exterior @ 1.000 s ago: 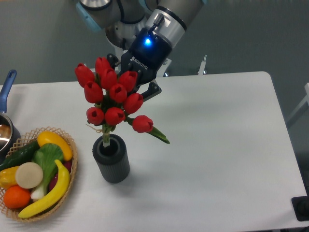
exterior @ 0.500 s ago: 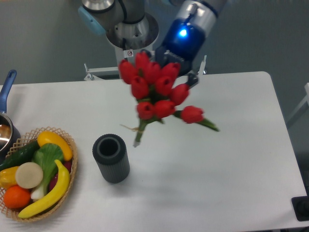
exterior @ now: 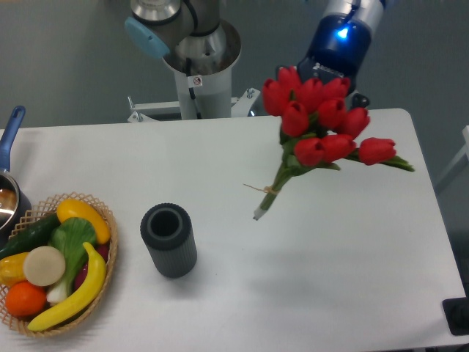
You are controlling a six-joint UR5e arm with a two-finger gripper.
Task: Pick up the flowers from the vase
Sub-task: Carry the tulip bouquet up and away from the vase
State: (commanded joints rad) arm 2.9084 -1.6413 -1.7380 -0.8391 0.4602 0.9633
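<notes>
At the near left edge of the table (exterior: 330, 293): one woven wicker basket (exterior: 106, 220), its left rim partly cut off by the frame, holding a long yellow banana (exterior: 77, 290), an orange (exterior: 26, 298), a pale round item (exterior: 44, 265), a green leafy vegetable (exterior: 71, 238), a dark green cucumber (exterior: 29, 235) and a further yellow piece (exterior: 82, 215). Behind it, a pot with a blue handle (exterior: 11, 128), mostly out of frame.

Just right of the basket: the vase (exterior: 169, 240), short, dark grey, cylindrical, finely ribbed, thick-rimmed, upright, nothing in it.

Well apart from the vase, above the table's right half: the flowers (exterior: 322, 125), a bunch of red tulip buds on green stems, tilted, stem ends (exterior: 262, 209) pointing down-left and tied with string, clear of the tabletop. One bud (exterior: 377, 150) juts out to the right with a leaf.

Farthest: the gripper (exterior: 322, 95), black body with a blue light, descending from the top right; its fingers are hidden behind the buds, clamped on the bunch, which hangs from them. The arm's base column (exterior: 198, 81) stands at the table's far edge, upper links cut off.
</notes>
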